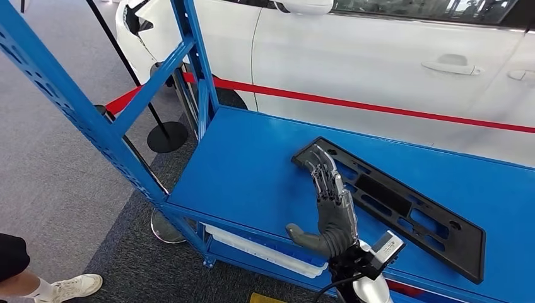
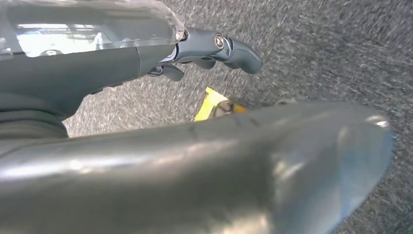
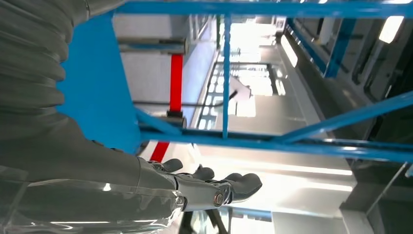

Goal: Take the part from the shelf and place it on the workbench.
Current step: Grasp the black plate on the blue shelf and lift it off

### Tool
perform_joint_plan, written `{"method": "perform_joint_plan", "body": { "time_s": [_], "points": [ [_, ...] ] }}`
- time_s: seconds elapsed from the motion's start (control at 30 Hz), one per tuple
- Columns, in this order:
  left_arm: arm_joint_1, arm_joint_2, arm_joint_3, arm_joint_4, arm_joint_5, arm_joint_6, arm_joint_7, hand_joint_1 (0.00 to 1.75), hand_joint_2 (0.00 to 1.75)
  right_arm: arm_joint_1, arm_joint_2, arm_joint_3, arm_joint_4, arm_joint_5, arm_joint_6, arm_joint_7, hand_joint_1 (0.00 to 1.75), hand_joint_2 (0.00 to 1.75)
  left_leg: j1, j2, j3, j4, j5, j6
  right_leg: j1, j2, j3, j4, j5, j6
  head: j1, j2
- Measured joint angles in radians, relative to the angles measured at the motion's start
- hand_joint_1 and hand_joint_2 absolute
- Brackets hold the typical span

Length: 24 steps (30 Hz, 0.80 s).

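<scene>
A long flat black plastic part (image 1: 441, 221) with several slots lies slantwise on the blue shelf board (image 1: 252, 164). My right hand (image 1: 331, 202) reaches in from below, palm facing left, with its fingers stretched out at an upward slant over the part's far left end and the thumb spread off to the side. The fingers (image 1: 323, 169) do not press on the part. In the right wrist view the same hand (image 3: 195, 190) shows straight fingers with nothing in them. My left hand (image 2: 214, 48) hangs over grey carpet and holds nothing.
Blue shelf uprights and a diagonal brace (image 1: 76, 107) stand at the left. A white car (image 1: 378, 57) behind a red barrier tape (image 1: 378, 106) is beyond the shelf. A white tray (image 1: 265, 252) sits on the lower level. A person's shoe (image 1: 72, 287) is at the lower left.
</scene>
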Motion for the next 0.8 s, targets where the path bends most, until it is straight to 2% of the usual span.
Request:
{"method": "perform_joint_plan", "body": {
  "time_s": [0.03,0.07,0.1,0.17,0.2,0.23,0.3,0.37,0.43,0.5,0.53,0.57,0.6,0.67,0.7,0.73,0.8],
  "points": [
    [0.001,0.000,0.000,0.000,0.000,0.000,0.003,0.00,0.00,0.001,0.000,0.000,-0.003,0.025,-0.027,-0.002,0.00,1.75,-0.002,0.000,-0.023,0.048,-0.013,0.002,0.005,0.000,0.000,0.001,-0.001,-0.003,0.000,0.000],
    [0.002,0.000,0.000,0.000,0.000,0.000,0.006,0.00,0.00,0.002,0.001,0.000,-0.008,0.053,-0.058,-0.002,0.00,1.75,-0.004,0.000,-0.030,0.061,-0.006,0.006,0.010,0.000,0.000,0.002,-0.001,-0.005,0.000,0.000],
    [0.002,0.000,0.000,0.000,0.000,0.000,0.008,0.00,0.00,0.002,0.002,0.000,-0.014,0.086,-0.094,0.000,0.00,1.75,-0.007,0.000,-0.016,0.032,0.019,0.014,0.015,0.000,0.002,0.002,-0.002,-0.007,0.000,0.000],
    [0.001,0.000,0.000,0.000,0.000,0.000,0.010,0.00,0.00,0.002,0.007,0.000,-0.032,0.159,-0.173,0.011,0.00,1.75,-0.018,0.000,0.048,-0.100,0.085,0.036,0.023,0.001,0.006,0.003,-0.005,-0.010,0.000,0.000],
    [-0.001,0.000,0.000,0.000,0.000,0.000,0.010,0.00,0.00,0.002,0.009,0.000,-0.041,0.197,-0.213,0.018,0.00,1.75,-0.023,0.001,0.076,-0.161,0.107,0.046,0.026,0.002,0.007,0.004,-0.005,-0.009,0.001,0.000],
    [-0.002,0.000,0.000,0.000,0.000,0.000,0.010,0.00,0.00,0.002,0.011,-0.001,-0.047,0.232,-0.249,0.026,0.00,1.75,-0.028,0.002,0.093,-0.199,0.116,0.052,0.027,0.001,0.006,0.004,-0.005,-0.007,0.001,0.000],
    [-0.003,-0.001,0.000,0.000,0.000,-0.001,0.010,0.00,0.00,0.003,0.012,-0.001,-0.054,0.288,-0.305,0.034,0.00,1.75,-0.033,0.003,0.100,-0.219,0.118,0.056,0.025,0.000,0.003,0.004,-0.004,0.000,0.001,0.000],
    [-0.002,-0.003,0.000,0.000,0.000,-0.001,0.011,0.00,0.00,0.004,0.011,-0.002,-0.060,0.317,-0.337,0.037,0.00,1.75,-0.027,0.005,0.105,-0.234,0.128,0.060,0.024,0.000,0.001,0.011,-0.010,0.012,0.001,0.000],
    [-0.003,-0.005,0.000,0.000,0.000,-0.001,0.012,0.00,0.00,0.005,0.011,-0.006,-0.067,0.329,-0.356,0.041,0.00,1.75,-0.019,0.007,0.111,-0.249,0.137,0.065,0.021,0.001,-0.024,0.070,-0.051,0.025,0.003,0.000],
    [-0.003,-0.005,0.000,0.000,0.000,0.000,0.015,0.00,0.00,0.012,0.010,-0.015,-0.069,0.332,-0.364,0.046,0.00,1.75,-0.019,0.008,0.110,-0.251,0.138,0.067,0.011,0.001,-0.082,0.191,-0.112,0.037,0.004,0.000],
    [-0.002,-0.005,0.000,0.000,0.000,0.000,0.017,0.00,0.00,0.017,0.009,-0.022,-0.070,0.332,-0.366,0.048,0.00,1.75,-0.018,0.008,0.110,-0.250,0.138,0.067,0.004,0.000,-0.108,0.242,-0.129,0.043,0.004,0.000],
    [-0.002,-0.005,0.000,0.000,0.000,0.001,0.018,0.00,0.00,0.023,0.007,-0.030,-0.070,0.333,-0.367,0.050,0.00,1.75,-0.017,0.008,0.110,-0.249,0.137,0.066,-0.002,0.000,-0.119,0.264,-0.127,0.048,0.004,0.000],
    [-0.001,-0.005,0.000,0.000,0.000,0.001,0.018,0.00,0.00,0.029,0.005,-0.038,-0.070,0.334,-0.368,0.053,0.00,1.75,-0.015,0.008,0.110,-0.248,0.136,0.063,-0.007,-0.001,-0.113,0.248,-0.106,0.053,0.004,0.000],
    [-0.001,-0.006,0.000,0.000,0.000,0.000,0.016,0.00,0.00,0.046,-0.001,-0.063,-0.072,0.343,-0.369,0.062,0.00,1.75,-0.009,0.006,0.112,-0.242,0.130,0.054,-0.018,-0.003,-0.054,0.126,-0.040,0.062,0.004,0.000],
    [-0.001,-0.006,0.000,0.000,0.000,0.000,0.014,0.00,0.00,0.059,-0.004,-0.079,-0.075,0.349,-0.367,0.065,0.00,1.75,-0.009,0.005,0.112,-0.236,0.126,0.047,-0.018,-0.003,-0.024,0.066,-0.017,0.061,0.004,0.000],
    [-0.001,-0.005,0.000,0.001,0.000,-0.001,0.012,0.00,0.00,0.076,-0.006,-0.099,-0.080,0.356,-0.363,0.066,0.00,1.75,-0.009,0.003,0.111,-0.232,0.123,0.040,-0.017,-0.002,-0.005,0.026,-0.006,0.056,0.004,0.000],
    [0.000,-0.004,0.000,0.001,0.000,-0.004,0.008,0.00,0.00,0.115,-0.009,-0.143,-0.091,0.371,-0.354,0.062,0.00,1.75,-0.010,0.000,0.109,-0.229,0.120,0.026,-0.011,0.001,0.002,0.007,-0.006,0.039,0.004,0.000]
  ]
}}
